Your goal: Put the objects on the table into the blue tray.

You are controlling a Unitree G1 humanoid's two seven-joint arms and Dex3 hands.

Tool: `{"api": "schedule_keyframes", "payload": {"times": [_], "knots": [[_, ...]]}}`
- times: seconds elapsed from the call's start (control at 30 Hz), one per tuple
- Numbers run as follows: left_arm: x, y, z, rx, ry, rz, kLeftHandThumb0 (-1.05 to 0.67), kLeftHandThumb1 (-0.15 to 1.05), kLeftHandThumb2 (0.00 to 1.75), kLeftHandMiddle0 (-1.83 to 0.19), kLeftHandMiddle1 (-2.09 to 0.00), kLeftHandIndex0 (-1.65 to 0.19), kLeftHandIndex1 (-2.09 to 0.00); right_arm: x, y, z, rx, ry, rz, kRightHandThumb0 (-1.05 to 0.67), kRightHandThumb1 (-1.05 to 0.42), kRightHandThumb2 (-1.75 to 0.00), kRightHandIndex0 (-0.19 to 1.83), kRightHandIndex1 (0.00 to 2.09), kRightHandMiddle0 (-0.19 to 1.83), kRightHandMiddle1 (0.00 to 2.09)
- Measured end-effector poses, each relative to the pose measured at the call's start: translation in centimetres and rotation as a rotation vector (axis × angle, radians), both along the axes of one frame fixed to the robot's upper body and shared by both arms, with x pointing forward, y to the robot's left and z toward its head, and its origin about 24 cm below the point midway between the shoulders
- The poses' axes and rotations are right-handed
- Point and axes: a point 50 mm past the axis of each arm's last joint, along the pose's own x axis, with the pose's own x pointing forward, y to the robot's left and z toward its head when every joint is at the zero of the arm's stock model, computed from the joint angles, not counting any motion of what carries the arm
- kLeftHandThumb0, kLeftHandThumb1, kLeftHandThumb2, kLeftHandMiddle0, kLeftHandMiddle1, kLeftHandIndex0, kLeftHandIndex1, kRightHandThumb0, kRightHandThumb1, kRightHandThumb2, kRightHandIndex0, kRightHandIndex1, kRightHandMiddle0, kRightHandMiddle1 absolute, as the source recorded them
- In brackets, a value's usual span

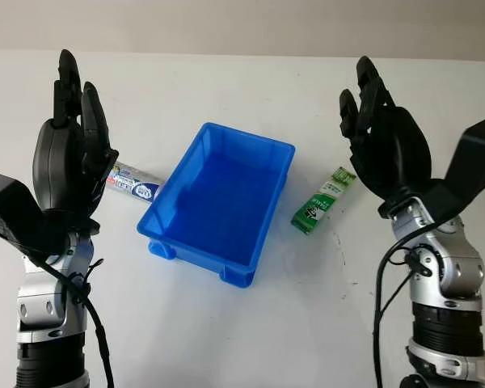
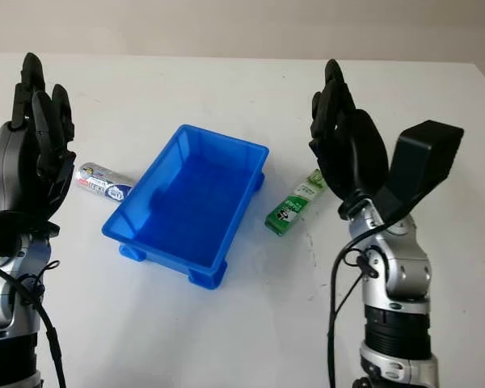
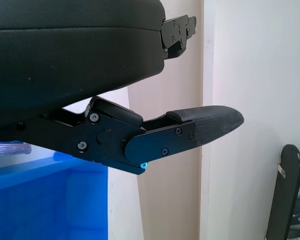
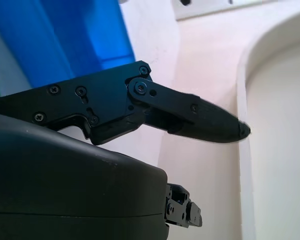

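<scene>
The blue tray (image 1: 263, 149) sits in the middle of the white table, with nothing inside it. A silver tube with blue and red print (image 1: 133, 184) lies just left of the tray, partly behind my left hand (image 1: 73, 137). That hand is raised upright at the left, open and holding nothing. A green and white packet (image 1: 323, 200) lies to the right of the tray. My right hand (image 1: 380, 137) is held up beside the packet on its right, open as well. The tray's wall (image 3: 45, 200) also appears in the left wrist view, and the tray (image 4: 70, 35) in the right wrist view.
The white table (image 1: 250, 323) stretches out in front of the tray between my two arms. A pale wall runs along the table's far edge.
</scene>
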Motion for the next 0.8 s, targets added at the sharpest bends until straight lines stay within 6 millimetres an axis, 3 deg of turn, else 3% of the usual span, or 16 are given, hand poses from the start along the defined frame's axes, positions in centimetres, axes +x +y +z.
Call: {"api": "schedule_keyframes", "payload": {"times": [0.27,0.33,0.5,0.63,0.8], "knots": [[0.0,0.0,0.0,0.000,0.001,-0.003,-0.79,1.05,0.65,0.19,0.00,0.19,0.00,1.0,-3.4,4.1,-0.281,-0.065,0.095,-0.83,-1.05,-0.15,-0.18,0.01,-0.17,0.03],[0.0,0.0,0.0,0.000,0.001,-0.002,-0.79,1.05,0.65,0.19,0.00,0.19,0.00,1.2,-4.1,4.6,-0.376,-0.054,0.112,-0.87,-0.98,-0.08,-0.17,0.03,-0.14,0.05],[0.0,0.0,0.0,0.000,0.002,0.000,-0.79,1.05,0.65,0.19,0.00,0.19,0.00,2.1,-5.3,6.0,-0.607,-0.029,0.124,-0.88,-0.87,-0.03,-0.06,0.08,-0.02,0.10],[0.0,0.0,-0.1,0.000,0.004,-0.001,-0.79,1.05,0.65,0.19,0.00,0.19,0.00,2.9,-5.3,6.7,-0.779,-0.031,0.143,-0.75,-0.76,-0.03,0.06,0.11,0.12,0.10],[0.0,-0.2,-0.1,0.002,0.008,0.001,-0.79,1.05,0.66,0.19,0.00,0.19,0.00,3.6,-3.7,6.6,-1.039,-0.067,0.183,-0.66,-0.71,-0.04,0.20,0.15,0.21,0.10]]}}
